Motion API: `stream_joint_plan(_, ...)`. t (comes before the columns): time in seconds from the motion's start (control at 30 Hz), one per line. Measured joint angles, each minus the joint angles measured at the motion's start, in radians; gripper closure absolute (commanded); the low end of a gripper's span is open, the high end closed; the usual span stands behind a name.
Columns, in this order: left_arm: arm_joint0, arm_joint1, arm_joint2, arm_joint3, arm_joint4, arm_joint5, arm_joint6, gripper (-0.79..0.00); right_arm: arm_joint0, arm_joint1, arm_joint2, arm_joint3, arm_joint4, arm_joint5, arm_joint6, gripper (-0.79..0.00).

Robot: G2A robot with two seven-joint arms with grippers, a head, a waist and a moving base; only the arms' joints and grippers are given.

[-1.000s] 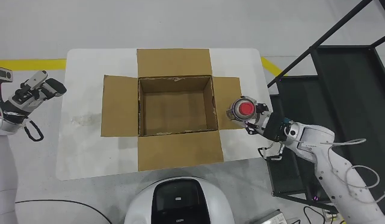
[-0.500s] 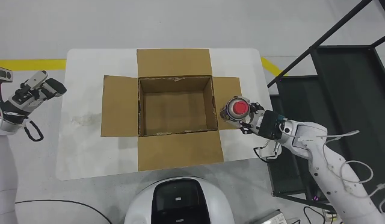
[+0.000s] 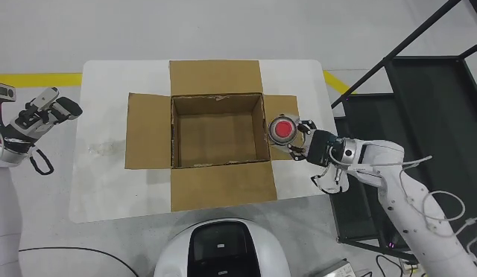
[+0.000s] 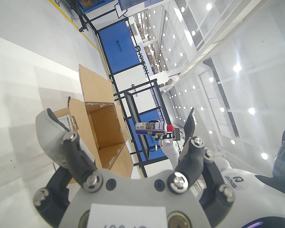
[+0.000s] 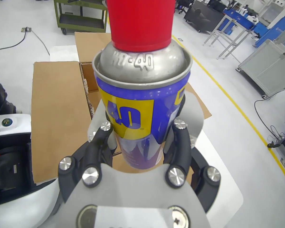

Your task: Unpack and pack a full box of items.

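An open cardboard box (image 3: pixel 219 139) sits in the middle of the white table (image 3: pixel 100 173), flaps spread flat, its inside bare. My right gripper (image 3: pixel 292 139) is shut on a blue-and-yellow spray can with a red cap (image 3: pixel 283 129), held upright above the box's right flap, near the right wall. The can (image 5: pixel 142 81) stands between the right fingers (image 5: pixel 102 129) in the right wrist view, and shows far off as the can (image 4: pixel 152 128) in the left wrist view. My left gripper (image 3: pixel 45 109) hangs open off the table's left edge, with nothing between its fingers (image 4: pixel 49 124).
A dark metal rack (image 3: pixel 417 113) stands just right of the table, close to the right arm. Bare table surface lies left of the box's left flap (image 3: pixel 147 141).
The right gripper has carried the spray can leftward, from the table's right side to over the box's right flap. The left arm has not moved.
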Motion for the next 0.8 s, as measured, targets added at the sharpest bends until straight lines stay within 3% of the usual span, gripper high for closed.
stream_joint_plan(0.13, 0.0, 0.0, 0.0, 0.0, 0.0, 0.0, 0.0, -0.785, 0.164, -0.016, -0.131, 0.03, 0.132, -0.05, 0.291, 0.0)
stream_joint_plan(0.3, 0.0, 0.0, 0.0, 0.0, 0.0, 0.0, 0.0, -0.785, 0.39, -0.06, -0.344, 0.113, 0.336, 0.02, 0.604, 0.0)
stream_joint_plan(0.5, 0.0, 0.0, 0.0, 0.0, 0.0, 0.0, 0.0, -0.785, 0.586, -0.122, -0.567, 0.245, 0.449, 0.086, 0.807, 0.0)
stream_joint_plan(0.67, 0.0, 0.0, 0.0, 0.0, 0.0, 0.0, 0.0, -0.785, 0.683, -0.17, -0.695, 0.367, 0.488, 0.122, 0.887, 0.0)
stream_joint_plan(0.7, 0.0, 0.0, 0.0, 0.0, 0.0, 0.0, 0.0, -0.785, 0.701, -0.181, -0.717, 0.397, 0.492, 0.13, 0.895, -0.037)
stream_joint_plan(0.73, 0.0, 0.0, 0.0, 0.0, 0.0, 0.0, 0.0, -0.785, 0.712, -0.188, -0.732, 0.419, 0.494, 0.135, 0.899, -0.234)
stream_joint_plan(0.77, 0.0, 0.0, 0.0, 0.0, 0.0, 0.0, 0.0, -0.785, 0.722, -0.195, -0.746, 0.44, 0.497, 0.138, 0.9, -0.382)
stream_joint_plan(0.8, 0.0, 0.0, 0.0, 0.0, 0.0, 0.0, 0.0, -0.785, 0.735, -0.205, -0.763, 0.465, 0.5, 0.139, 0.901, -0.603)
